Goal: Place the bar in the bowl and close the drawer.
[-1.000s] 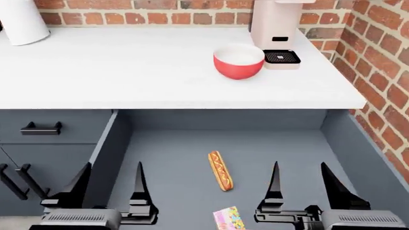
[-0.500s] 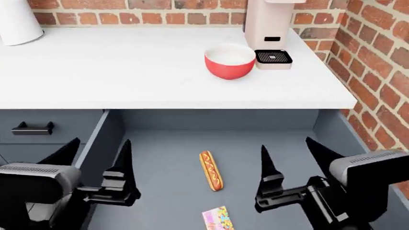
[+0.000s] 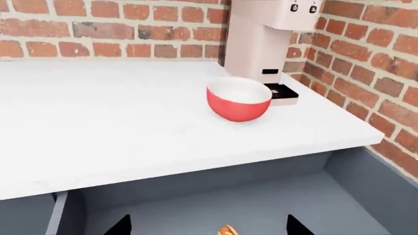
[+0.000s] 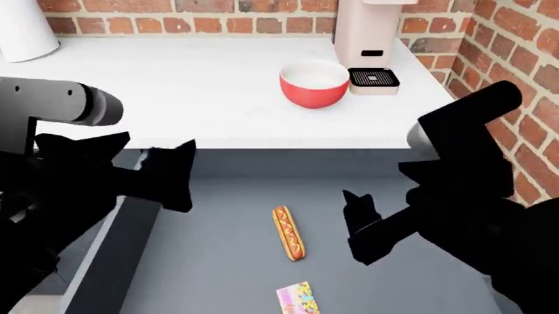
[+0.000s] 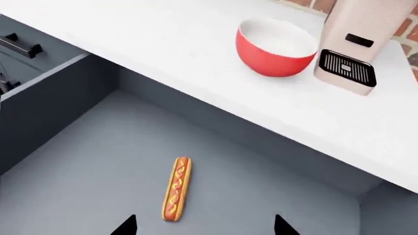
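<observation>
Dark blue-grey, the one open drawer [image 4: 227, 261] is the largest thing here, pulled out under the front edge of the white counter [image 4: 175, 85]. Against the head views of a second and half a second ago, both arms have risen: the grippers that hung low over the drawer floor with jaws pointing away now sit higher, the left gripper [image 4: 162, 173] at the drawer's left wall near the counter edge, the right gripper [image 4: 362, 222] above the floor right of centre. Nothing has been grasped; I judge the pick is not yet begun, and the drawer stays to be closed last.

Each wrist view shows two dark fingertips set wide apart with nothing between them.

Counted: one drawer, one counter, one pale coffee machine [image 4: 367, 33] at the counter's back right corner, one red bowl [image 4: 315, 84] just beside it, white inside and holding nothing. One hot dog [image 4: 288, 232] lies mid-floor. One bar [image 4: 297, 299] lies on the drawer floor near the front edge, close in front of the hot dog's near end and apart from both grippers.
</observation>
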